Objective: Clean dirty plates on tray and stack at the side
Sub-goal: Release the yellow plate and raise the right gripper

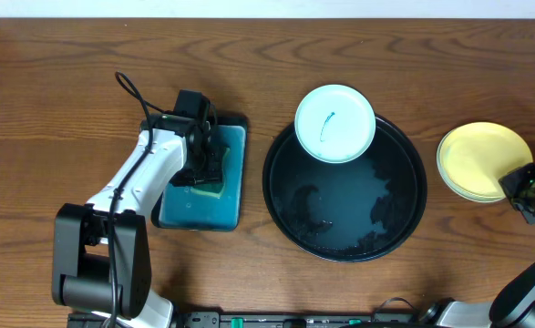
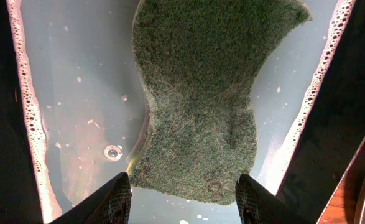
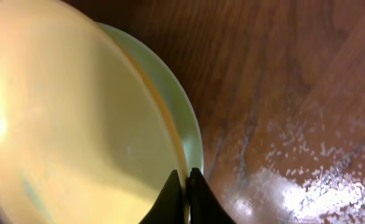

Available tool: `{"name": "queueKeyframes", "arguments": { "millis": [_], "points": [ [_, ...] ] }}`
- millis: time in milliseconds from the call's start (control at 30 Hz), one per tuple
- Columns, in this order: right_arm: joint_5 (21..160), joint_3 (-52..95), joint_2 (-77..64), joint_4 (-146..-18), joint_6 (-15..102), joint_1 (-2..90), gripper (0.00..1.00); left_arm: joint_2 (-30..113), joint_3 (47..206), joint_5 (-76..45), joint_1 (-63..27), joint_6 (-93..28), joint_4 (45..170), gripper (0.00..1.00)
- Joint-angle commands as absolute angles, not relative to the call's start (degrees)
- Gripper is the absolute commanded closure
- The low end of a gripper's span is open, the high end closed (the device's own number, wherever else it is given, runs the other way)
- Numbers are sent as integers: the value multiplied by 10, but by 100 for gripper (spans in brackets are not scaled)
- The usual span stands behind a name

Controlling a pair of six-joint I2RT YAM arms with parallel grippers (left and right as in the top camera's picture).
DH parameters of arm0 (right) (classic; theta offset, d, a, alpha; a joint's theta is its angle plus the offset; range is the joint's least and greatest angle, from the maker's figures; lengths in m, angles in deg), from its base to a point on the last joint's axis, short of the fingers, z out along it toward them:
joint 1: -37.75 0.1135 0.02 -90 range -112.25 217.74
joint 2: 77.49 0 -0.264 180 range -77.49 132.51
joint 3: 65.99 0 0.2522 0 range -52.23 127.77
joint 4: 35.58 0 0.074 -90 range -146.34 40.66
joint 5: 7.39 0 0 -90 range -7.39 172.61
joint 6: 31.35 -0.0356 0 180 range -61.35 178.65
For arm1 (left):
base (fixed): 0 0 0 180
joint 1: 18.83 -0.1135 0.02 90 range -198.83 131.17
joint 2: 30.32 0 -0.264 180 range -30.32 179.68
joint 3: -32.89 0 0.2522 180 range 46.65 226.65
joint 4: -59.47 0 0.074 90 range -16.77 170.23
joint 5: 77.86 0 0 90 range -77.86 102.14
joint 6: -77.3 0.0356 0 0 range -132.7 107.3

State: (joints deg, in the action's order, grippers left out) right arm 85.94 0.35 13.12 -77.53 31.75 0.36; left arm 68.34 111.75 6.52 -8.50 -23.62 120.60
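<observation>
On the left, the left gripper point(image 2: 182, 198) hangs with jaws apart over a green sponge point(image 2: 201, 106) lying in the teal tray point(image 1: 235, 173) of soapy water. In the middle, a marked white plate point(image 1: 335, 123) rests on the black tray's point(image 1: 285, 196) far rim. At right, the right gripper point(image 3: 182, 198) pinches the yellow plate's point(image 1: 481, 159) rim, tilted over a mint plate point(image 3: 173, 102) underneath.

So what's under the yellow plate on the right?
A pale mint plate lies beneath the yellow plate, showing only as a thin crescent at its edge. The rest is covered, so marks on it can't be seen. The right pincer pinches the yellow rim.
</observation>
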Motion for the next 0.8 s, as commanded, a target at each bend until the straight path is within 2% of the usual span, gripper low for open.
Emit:
{"name": "queueKeyframes", "arguments": {
  "millis": [0, 67, 133, 200, 400, 600, 767],
  "points": [
    [866, 13, 133, -770, 308, -2, 82, 678, 1113, 68, -85, -244, 1208, 44],
    [873, 13, 133, -770, 309, -2, 65, 678, 1113, 68, -85, -244, 1208, 44],
    [890, 13, 133, -769, 314, -1, 60, 678, 1113, 68, -85, -244, 1208, 44],
    [925, 13, 133, -759, 337, -1, 37, 678, 1113, 68, -85, -244, 1208, 44],
    [1011, 13, 133, -744, 356, 11, 16, 678, 1113, 68, -85, -244, 1208, 44],
    [1067, 27, 127, -764, 425, 70, 20, 678, 1113, 68, -85, -243, 1208, 44],
    [1066, 100, 126, -849, 501, 148, 20, 678, 1113, 68, -85, -243, 1208, 44]
  ]
}}
